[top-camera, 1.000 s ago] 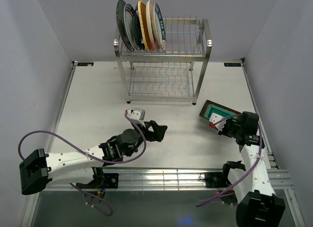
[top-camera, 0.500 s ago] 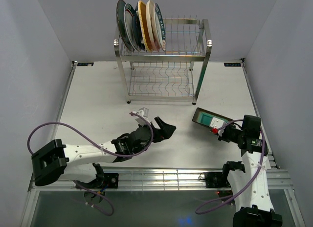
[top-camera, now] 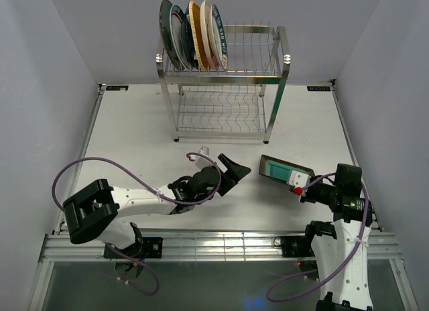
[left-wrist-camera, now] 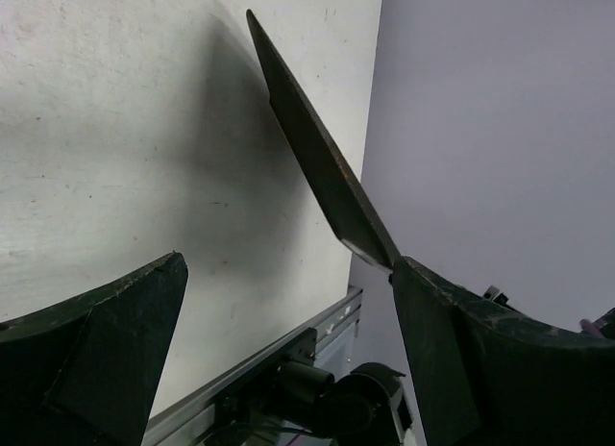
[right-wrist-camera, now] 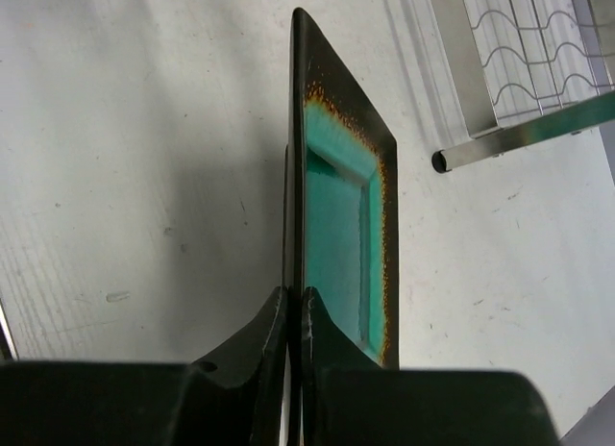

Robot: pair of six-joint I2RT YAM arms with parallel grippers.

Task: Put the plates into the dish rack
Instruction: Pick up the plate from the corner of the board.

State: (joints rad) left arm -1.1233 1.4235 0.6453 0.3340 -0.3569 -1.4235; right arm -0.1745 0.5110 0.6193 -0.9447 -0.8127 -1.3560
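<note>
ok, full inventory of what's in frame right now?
dish rack: 1, steel wire, two tiers, far side of table
racked plates: about six, mixed colours, on edge, left end of top tier
green plate: 1, green with brown rim, held in right gripper, between the arms
table: 1, white, under everything
cables: 2, purple, one along each arm
left gripper: 1, black, open, beside the green plate
right gripper: 1, black, shut on green plate
</note>
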